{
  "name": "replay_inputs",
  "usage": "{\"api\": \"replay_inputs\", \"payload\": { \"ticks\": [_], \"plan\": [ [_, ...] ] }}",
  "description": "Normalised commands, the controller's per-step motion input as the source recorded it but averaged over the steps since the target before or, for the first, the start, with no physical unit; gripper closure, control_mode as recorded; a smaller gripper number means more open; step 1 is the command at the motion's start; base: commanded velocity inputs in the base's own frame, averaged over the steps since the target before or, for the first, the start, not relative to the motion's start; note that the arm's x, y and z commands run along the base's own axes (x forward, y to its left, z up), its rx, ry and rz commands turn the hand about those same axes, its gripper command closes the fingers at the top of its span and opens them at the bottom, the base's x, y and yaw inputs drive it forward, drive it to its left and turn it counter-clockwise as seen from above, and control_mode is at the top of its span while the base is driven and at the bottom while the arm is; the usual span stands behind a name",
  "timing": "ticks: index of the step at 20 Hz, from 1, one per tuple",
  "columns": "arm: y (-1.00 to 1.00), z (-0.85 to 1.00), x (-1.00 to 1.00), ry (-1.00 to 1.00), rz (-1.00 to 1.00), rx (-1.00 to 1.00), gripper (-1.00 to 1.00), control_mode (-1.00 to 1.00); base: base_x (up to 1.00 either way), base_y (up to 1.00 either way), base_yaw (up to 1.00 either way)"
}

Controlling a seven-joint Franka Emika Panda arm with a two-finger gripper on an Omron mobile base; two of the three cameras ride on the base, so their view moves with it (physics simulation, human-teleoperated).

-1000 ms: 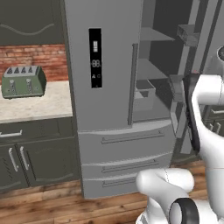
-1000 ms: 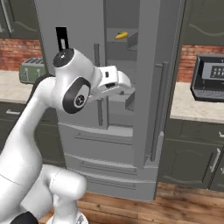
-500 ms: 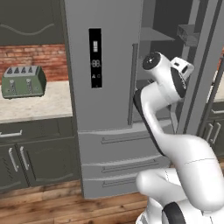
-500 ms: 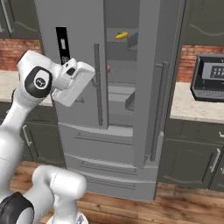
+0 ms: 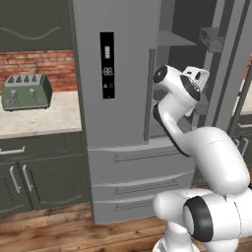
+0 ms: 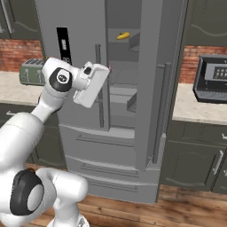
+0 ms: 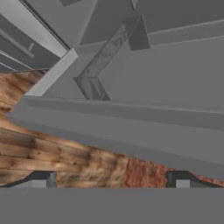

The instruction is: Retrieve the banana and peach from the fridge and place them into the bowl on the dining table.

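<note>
The grey fridge (image 5: 113,98) stands with its left door shut and its right door (image 6: 159,88) swung open. The yellow banana (image 6: 123,35) lies on an upper shelf inside. My gripper (image 6: 86,99) hangs in front of the inner edge of the left door, below the banana and to its left, pointing sideways toward the open right door. In the hand view the gripper (image 7: 110,180) is open, its tips wide apart with nothing between them, over the door's lower edge and the wooden floor. The peach is hidden. The bowl and the dining table are out of view.
A green toaster (image 5: 27,91) sits on the counter left of the fridge. A dark coffee machine is on the counter to the right. Fridge drawers (image 5: 142,187) lie below the doors. Dark cabinets flank the fridge above a wooden floor (image 6: 186,208).
The arm has swung from the right side into the space before the open fridge compartment, and the hand has turned toward the open right door. The jaws stayed wide open. The banana has not moved.
</note>
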Motion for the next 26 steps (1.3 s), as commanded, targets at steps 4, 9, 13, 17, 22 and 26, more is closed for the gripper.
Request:
{"api": "replay_inputs", "payload": {
  "ticks": [4, 9, 13, 17, 22, 26],
  "plan": [
    [-0.8, -0.24, 0.67, 0.0, 0.02, 0.0, -1.0, -1.0, 0.0, 0.0, 0.0],
    [-0.5, -0.25, 0.99, 0.0, 0.08, 0.0, -1.0, -1.0, 0.0, 0.0, 0.0],
    [-0.6, -0.03, 0.62, 0.0, 0.07, 0.0, -1.0, -1.0, 0.0, 0.0, 0.0],
    [-0.86, 0.0, -0.22, 0.0, 0.01, -0.03, -1.0, -1.0, 0.0, 0.0, 0.0],
    [-0.98, 0.0, -1.0, 0.0, -0.06, 0.0, -1.0, -1.0, 0.0, 0.0, 0.0],
    [-0.77, 0.0, -1.0, -0.08, -0.05, 0.13, -1.0, -1.0, 0.0, 0.0, 0.0]
  ]
}}
